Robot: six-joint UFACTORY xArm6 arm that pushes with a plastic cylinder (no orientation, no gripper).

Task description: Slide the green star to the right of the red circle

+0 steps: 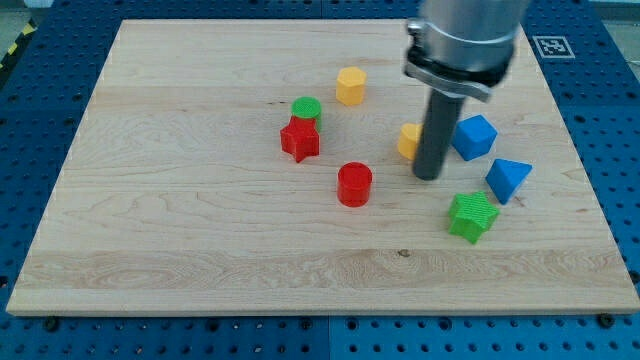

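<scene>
The wooden board (pixel 200 230) is seen lying on a blue pegboard table (pixel 30 120); the red circle (pixel 354 185) is taken here as the landmark, standing near the board's middle. No jaws are carried by this arm, so no width of opening can be told; the arm ends in a dark rod, and my tip (pixel 428 177) is set down on the board to the view's right of the red circle, apart from it.

The green star (pixel 473 217) is found to the view's right of the red circle and somewhat lower, well apart from it; from my tip it lies down and to the view's right, near but not touching.

A yellow block (pixel 408 140), its shape partly hidden by the rod, is seen up and to the right of the red circle, just beside the rod's left edge; a blue cube (pixel 474 137) is placed farther right, just beyond the rod; a blue triangular block (pixel 508 180) is set farther right again, just above the green star.

A red star (pixel 300 141) is found up and to the left of the red circle; a green circle (pixel 307 108) touches its upper edge; a yellow hexagonal block (pixel 350 86) stands directly above the red circle, well apart.
</scene>
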